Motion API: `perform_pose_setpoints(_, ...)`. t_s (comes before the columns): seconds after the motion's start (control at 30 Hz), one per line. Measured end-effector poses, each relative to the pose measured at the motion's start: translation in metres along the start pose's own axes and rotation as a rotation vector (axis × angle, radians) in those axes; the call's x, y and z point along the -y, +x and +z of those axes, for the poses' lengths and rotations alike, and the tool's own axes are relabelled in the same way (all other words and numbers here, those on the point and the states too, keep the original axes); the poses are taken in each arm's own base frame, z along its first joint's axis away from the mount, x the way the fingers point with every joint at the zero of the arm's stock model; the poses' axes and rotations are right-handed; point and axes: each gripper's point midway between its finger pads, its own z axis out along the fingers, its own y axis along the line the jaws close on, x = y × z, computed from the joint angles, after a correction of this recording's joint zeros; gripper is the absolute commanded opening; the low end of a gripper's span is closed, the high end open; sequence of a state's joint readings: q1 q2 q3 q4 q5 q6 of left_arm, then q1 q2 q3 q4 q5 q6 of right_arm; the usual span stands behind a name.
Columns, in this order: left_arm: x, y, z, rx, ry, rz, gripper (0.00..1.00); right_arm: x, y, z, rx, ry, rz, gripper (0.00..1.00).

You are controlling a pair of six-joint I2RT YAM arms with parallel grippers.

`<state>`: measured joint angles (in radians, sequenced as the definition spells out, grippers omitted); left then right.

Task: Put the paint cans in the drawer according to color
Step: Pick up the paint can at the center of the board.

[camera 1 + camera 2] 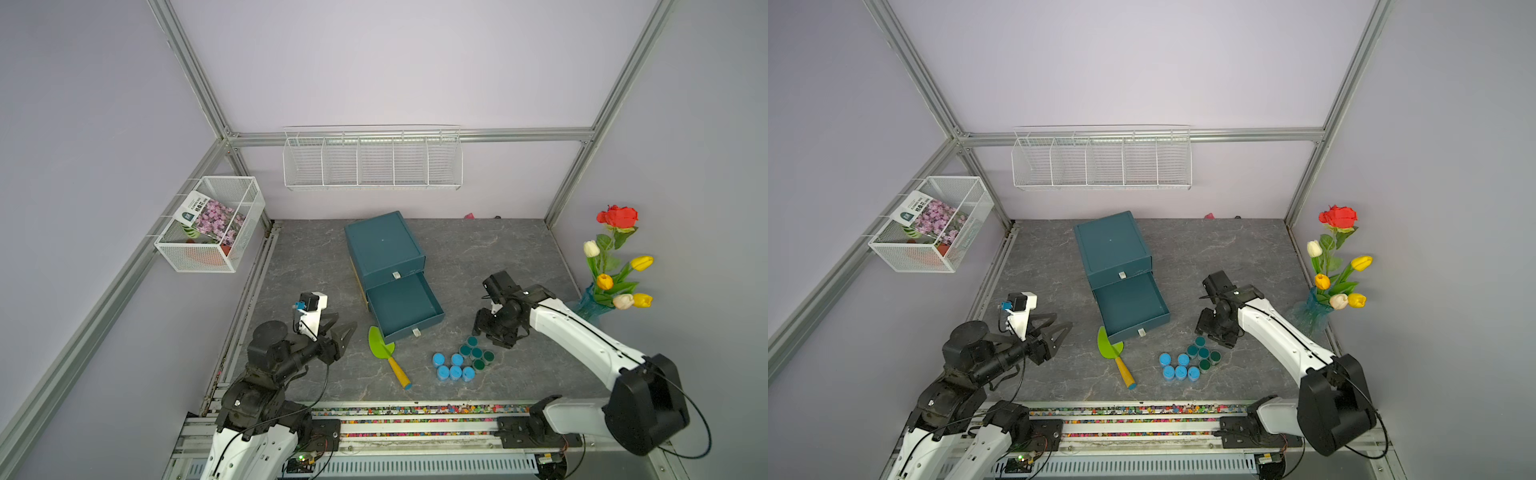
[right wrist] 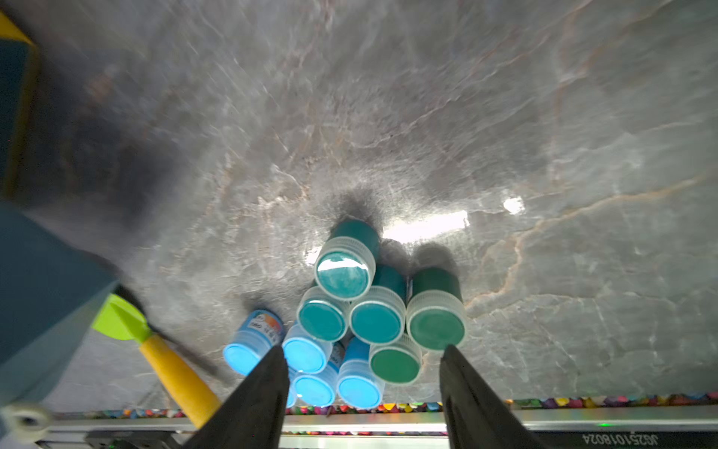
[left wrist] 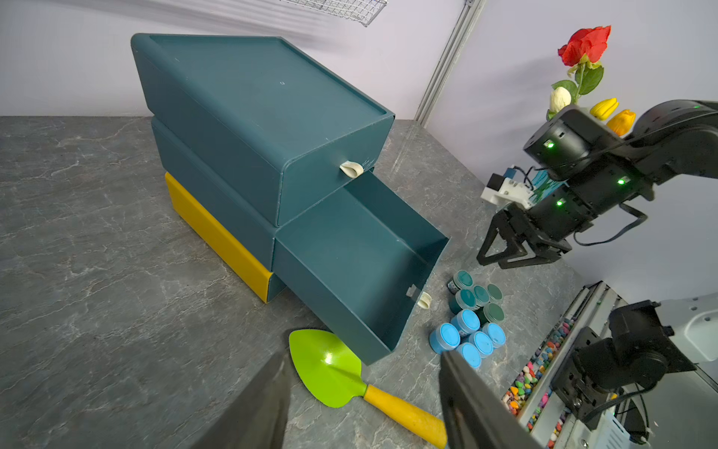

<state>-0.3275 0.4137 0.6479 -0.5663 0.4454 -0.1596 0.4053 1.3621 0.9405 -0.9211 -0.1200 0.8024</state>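
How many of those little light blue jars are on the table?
5 light blue paint cans, clustered on the tabletop beside the dark teal ones: two in the farther row, three in the nearer row. None seem hidden.

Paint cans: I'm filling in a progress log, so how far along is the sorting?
Done: the middle drawer stands pulled out, empty. In hand: nothing; the right gripper, open, hovers near the teal cans. Remaining: all five of those and five light blue cans stand on the table.

Grey table (image 1: pixel 478 257): drawer unit (image 1: pixel 384 245), trowel (image 1: pixel 380 347), 5 teal cans (image 1: pixel 476 353), 5 blue cans (image 1: pixel 456 372), vase (image 1: pixel 590 307).
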Motion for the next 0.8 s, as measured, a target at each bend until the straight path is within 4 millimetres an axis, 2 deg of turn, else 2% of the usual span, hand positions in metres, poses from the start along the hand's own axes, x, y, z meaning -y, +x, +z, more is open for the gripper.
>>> perform_pose_setpoints(0.33, -0.004, 0.002, 0.003, -0.014, -0.016, -0.008, 0.64, -0.013, -0.001, 0.028, -0.057, -0.001, -0.09, 0.65)
perform_pose_setpoints(0.8, -0.007, 0.001, 0.003, -0.011, -0.029, -0.008, 0.64, -0.009, -0.007, 0.055, -0.081, 0.049, -0.129, 0.49)
